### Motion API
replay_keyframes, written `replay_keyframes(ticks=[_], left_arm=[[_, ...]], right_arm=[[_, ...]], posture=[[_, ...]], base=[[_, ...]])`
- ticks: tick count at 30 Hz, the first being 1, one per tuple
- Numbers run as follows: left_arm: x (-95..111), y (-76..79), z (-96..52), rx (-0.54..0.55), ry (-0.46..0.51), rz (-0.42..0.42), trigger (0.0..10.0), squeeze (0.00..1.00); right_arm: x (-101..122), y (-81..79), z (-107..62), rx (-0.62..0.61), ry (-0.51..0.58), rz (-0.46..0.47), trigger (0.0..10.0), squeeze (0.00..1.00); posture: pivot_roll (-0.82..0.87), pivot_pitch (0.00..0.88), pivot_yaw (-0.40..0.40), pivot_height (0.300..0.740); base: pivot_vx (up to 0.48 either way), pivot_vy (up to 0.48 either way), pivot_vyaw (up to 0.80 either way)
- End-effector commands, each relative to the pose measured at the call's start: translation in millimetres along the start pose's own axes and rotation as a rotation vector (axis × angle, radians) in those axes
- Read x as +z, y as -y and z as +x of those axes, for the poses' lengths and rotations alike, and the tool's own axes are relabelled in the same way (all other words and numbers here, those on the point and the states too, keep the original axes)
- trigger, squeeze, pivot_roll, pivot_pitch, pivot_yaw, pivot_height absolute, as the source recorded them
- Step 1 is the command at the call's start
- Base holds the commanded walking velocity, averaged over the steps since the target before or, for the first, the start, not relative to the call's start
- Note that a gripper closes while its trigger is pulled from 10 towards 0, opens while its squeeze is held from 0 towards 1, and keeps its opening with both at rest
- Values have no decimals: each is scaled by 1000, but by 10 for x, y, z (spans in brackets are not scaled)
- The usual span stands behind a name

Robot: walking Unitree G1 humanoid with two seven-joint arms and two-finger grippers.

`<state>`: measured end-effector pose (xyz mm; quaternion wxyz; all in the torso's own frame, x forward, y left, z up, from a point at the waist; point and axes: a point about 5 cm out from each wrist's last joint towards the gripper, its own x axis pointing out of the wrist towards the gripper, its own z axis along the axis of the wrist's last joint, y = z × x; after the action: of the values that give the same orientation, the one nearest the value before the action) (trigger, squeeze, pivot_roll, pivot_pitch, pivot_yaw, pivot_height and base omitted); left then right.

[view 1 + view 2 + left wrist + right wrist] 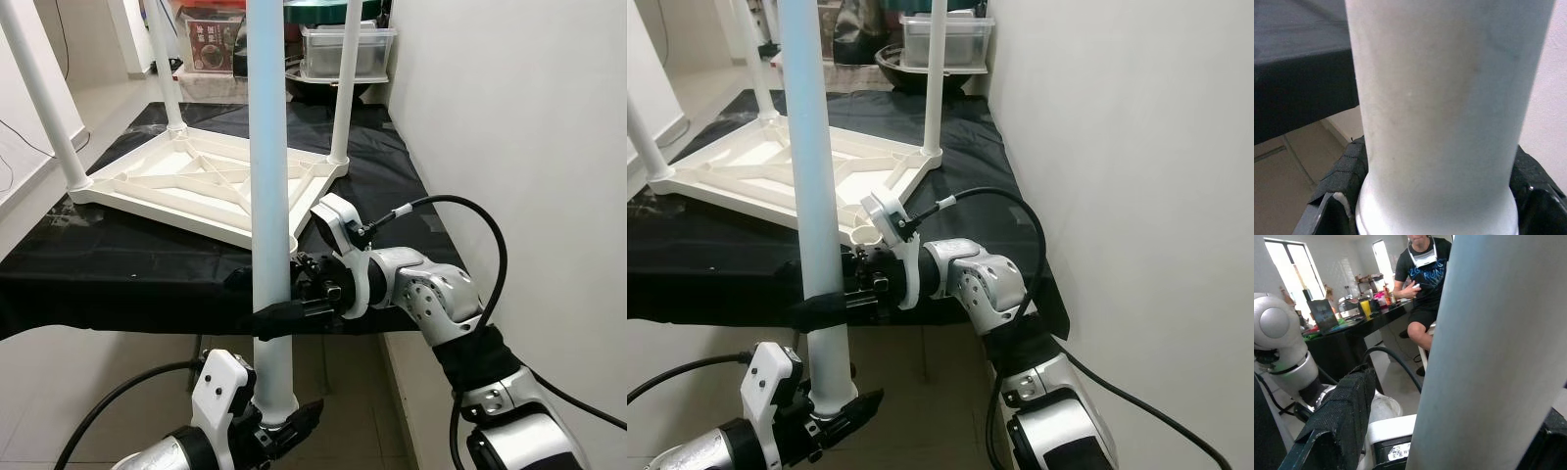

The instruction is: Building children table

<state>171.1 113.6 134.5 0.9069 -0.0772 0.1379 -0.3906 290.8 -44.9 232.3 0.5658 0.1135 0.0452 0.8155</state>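
A white children's table top (pixel 186 186) lies upside down on the black-covered table (pixel 118 264), with three white legs standing up from its corners. Its near corner socket (pixel 865 235) is bare. In front of that corner a loose fourth white leg (pixel 266 147) stands upright, held by my left gripper only. My right gripper (pixel 279 311) is open around its lower middle, well above the table's height. My left gripper (pixel 279 423) is shut on its flared bottom end, in front of the table edge. In the left wrist view the leg (pixel 1444 112) sits between the black fingers (pixel 1344 171).
A white wall (pixel 529 117) runs close along the right of the table. Plastic bins (pixel 343 49) and boxes stand behind the table. Tiled floor (pixel 88 392) lies below the front edge. A person (pixel 1425 279) sits by a dark counter in the right wrist view.
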Motion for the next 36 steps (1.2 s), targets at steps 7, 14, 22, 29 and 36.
replay_keyframes(ticks=[7,14,22,29,36], left_arm=[[-17,30,12,-28,-5,1,10000,0],[-19,37,20,-37,-5,-4,10000,0],[-36,49,8,-44,-11,-10,10000,0],[-56,48,-3,-41,-18,-14,10000,0],[-73,21,-7,-11,-36,-25,10000,0]], right_arm=[[-47,-46,72,28,-15,14,10000,0],[-60,-57,116,41,-11,22,10000,0],[-69,-65,145,51,-6,34,588,0],[-77,-91,147,64,-1,48,0,0],[-74,-88,148,61,3,49,0,0]], posture=[[39,59,-14,740],[41,60,-15,740],[42,61,-16,740],[40,63,-16,740],[40,62,-15,740]], base=[[0,0,0],[0,0,0],[0,0,0],[0,0,0],[0,0,0]])
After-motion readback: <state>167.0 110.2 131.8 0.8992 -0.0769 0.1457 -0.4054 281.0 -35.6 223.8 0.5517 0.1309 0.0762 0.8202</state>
